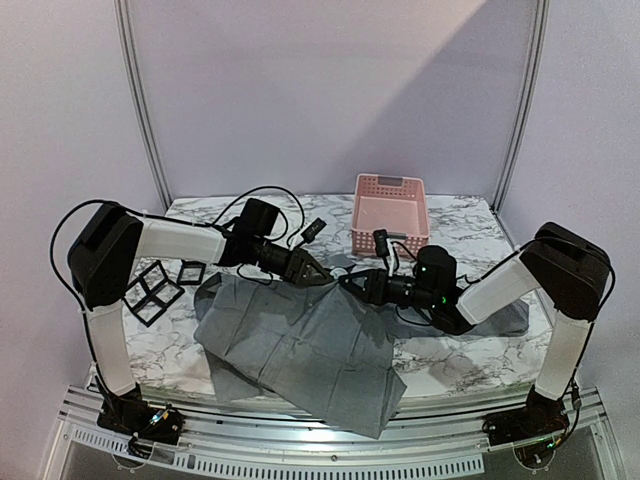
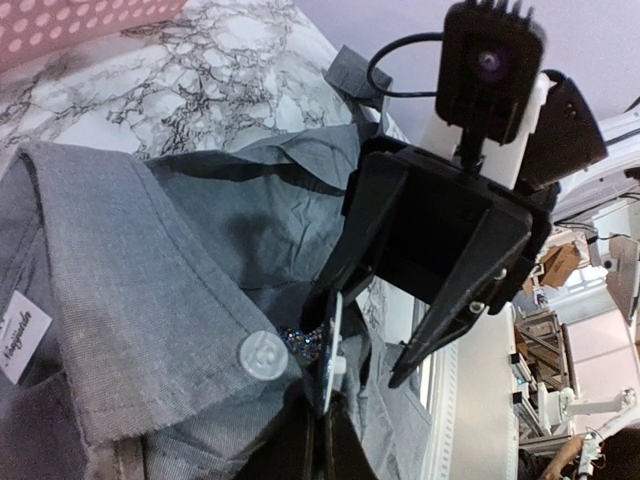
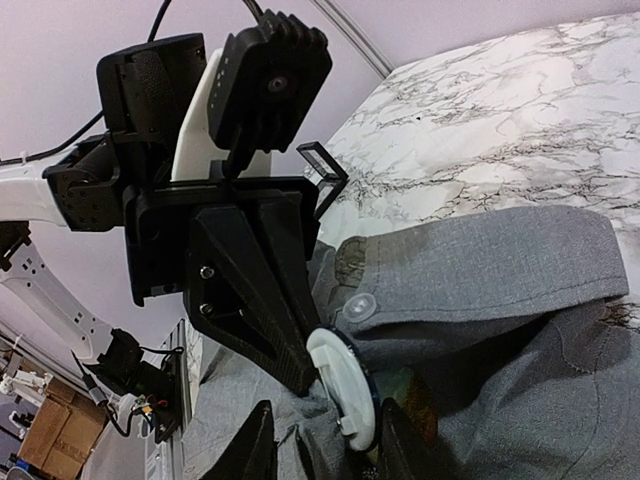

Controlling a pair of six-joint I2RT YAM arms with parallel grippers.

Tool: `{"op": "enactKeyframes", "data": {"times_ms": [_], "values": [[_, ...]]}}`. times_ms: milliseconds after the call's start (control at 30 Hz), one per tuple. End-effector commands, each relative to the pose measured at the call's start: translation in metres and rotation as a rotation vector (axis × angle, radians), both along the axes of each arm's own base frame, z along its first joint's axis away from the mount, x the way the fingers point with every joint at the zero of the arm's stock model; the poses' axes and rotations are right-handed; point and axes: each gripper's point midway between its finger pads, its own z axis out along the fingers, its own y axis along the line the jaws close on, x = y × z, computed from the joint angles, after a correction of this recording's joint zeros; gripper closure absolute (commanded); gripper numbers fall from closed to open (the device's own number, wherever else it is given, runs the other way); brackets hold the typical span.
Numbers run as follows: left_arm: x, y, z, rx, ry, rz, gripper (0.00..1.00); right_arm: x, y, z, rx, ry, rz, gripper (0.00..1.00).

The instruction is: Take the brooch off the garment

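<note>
Brooch: round white disc with a dark blue rim and a glittering blue piece showing behind it in the left wrist view. It is sitting pinned at the collar of the garment, just beside a pale shirt button. That collar is hanging raised off the marble table at mid-table, on the near side of the pink basket.

Handling: we are judging it light, rigid and smooth-faced, probably slippery on the flat and perhaps delicate at the pin. The rim is looking like the best place to take hold, across the disc's edges. The garment is soft, limp grey cloth and will likely be dragging along with any pull unless it is held back.

Left gripper: reaching in from the left, fingers clenched tight on the collar cloth right against the brooch. Whether they are also nipping the disc we cannot tell.

Right gripper: reaching in from the right, fingers parted and straddling the brooch, grasping nothing that we are seeing. The disc is lying between the tips, close to one finger and apart from the other.
</note>
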Motion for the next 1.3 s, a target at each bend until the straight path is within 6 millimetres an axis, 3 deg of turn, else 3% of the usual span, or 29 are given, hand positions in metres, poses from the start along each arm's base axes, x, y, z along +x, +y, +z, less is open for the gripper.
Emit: {"op": "enactKeyframes", "data": {"times_ms": [0,500,733,900,1267], "values": [[-0.003,-0.007,0.012,-0.02,-0.029,-0.025,1.0,0.002,0.004,0.002,0.015,-0.004,0.019,0.69],[-0.004,-0.007,0.013,-0.021,-0.036,-0.029,1.0,0.003,0.01,0.0,0.015,0.013,0.041,0.84],[-0.005,-0.007,0.015,-0.025,-0.048,-0.034,1.0,0.004,0.015,-0.002,0.016,0.039,0.06,0.97],[-0.008,-0.005,0.012,-0.005,-0.03,-0.037,1.0,0.006,0.019,-0.005,0.017,0.067,0.071,0.98],[-0.011,-0.007,0.013,-0.009,-0.03,-0.047,1.0,0.029,0.02,-0.038,-0.103,0.172,-0.029,0.98]]}}
